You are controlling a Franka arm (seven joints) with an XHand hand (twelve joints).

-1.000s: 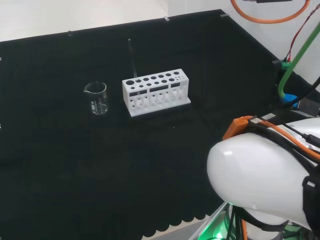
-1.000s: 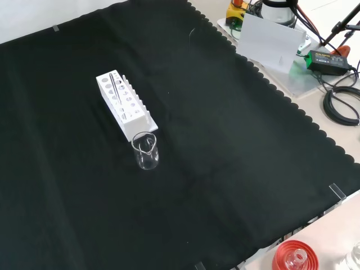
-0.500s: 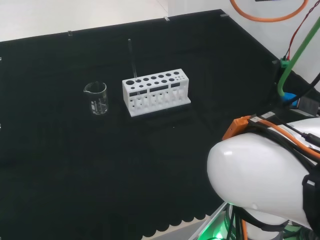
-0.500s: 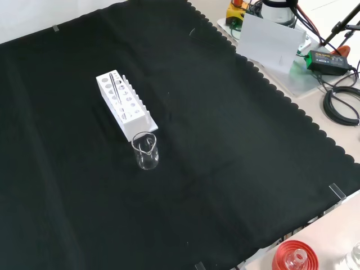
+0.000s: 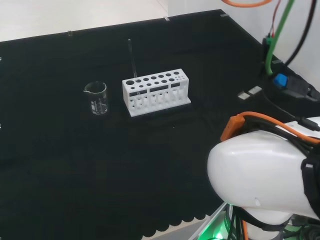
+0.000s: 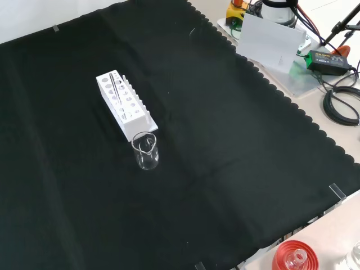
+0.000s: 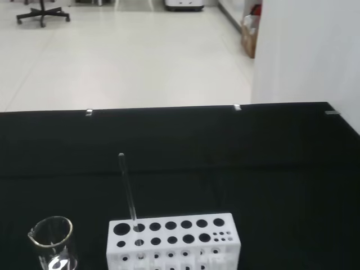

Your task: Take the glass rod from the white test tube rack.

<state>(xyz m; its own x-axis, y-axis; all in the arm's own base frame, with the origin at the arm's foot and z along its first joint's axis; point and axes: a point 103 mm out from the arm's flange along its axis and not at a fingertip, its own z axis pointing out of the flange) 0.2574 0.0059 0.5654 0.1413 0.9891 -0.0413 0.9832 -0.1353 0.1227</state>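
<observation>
So the thin clear glass rod (image 5: 132, 60) is standing in a hole near the left end of the white plastic test tube rack (image 5: 156, 92) in the head view, leaning a bit off upright, with most of its length sticking up above the rack. A small clear glass beaker (image 5: 96, 98) sits just beside that same end, on the black-cloth bench (image 5: 75, 165). Can't tell what the hand is doing, open or closed. My take: approach from above, pinch the rod high up, and lift along its lean so it doesn't drag the rack or clip the beaker.
</observation>
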